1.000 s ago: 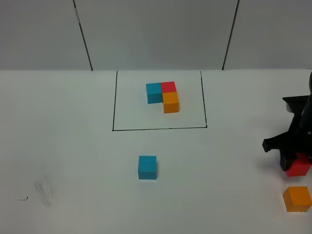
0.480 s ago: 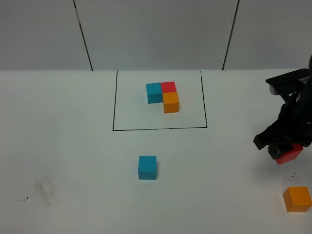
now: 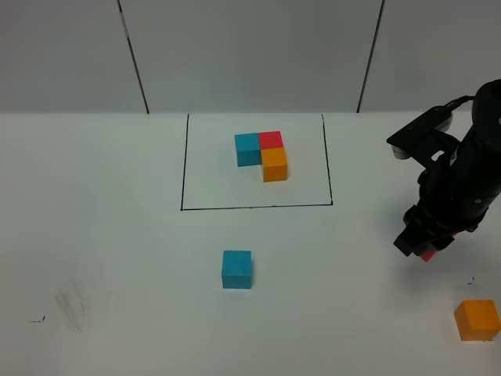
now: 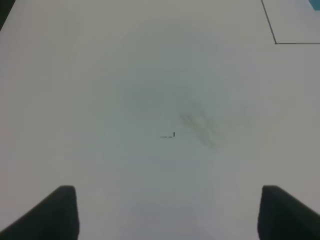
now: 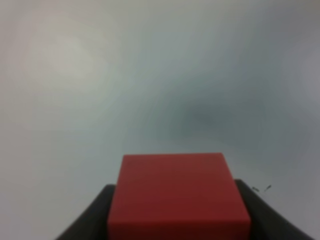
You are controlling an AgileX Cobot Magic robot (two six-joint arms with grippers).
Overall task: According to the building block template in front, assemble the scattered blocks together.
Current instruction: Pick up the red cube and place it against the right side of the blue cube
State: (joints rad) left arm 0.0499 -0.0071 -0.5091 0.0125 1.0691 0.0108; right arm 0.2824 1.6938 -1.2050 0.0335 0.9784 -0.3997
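The building block template is a blue, red and orange L inside a thin black drawn rectangle at the table's far middle. Of the scattered blocks, the blue cube sits alone in front of the rectangle and the orange cube rests near the right front edge. The red cube is held above the table in my right gripper, which is shut on it; only a red corner shows in the exterior view. My left gripper is open over bare table, with nothing between its dark fingertips.
A grey smudge and small pen marks lie at the front left of the white table. A corner of the rectangle shows in the left wrist view. A grey panelled wall stands behind the table.
My right gripper has lifted the red cube off the table and carried it left and farther back, away from the orange cube. The other cubes and the left gripper have not moved.
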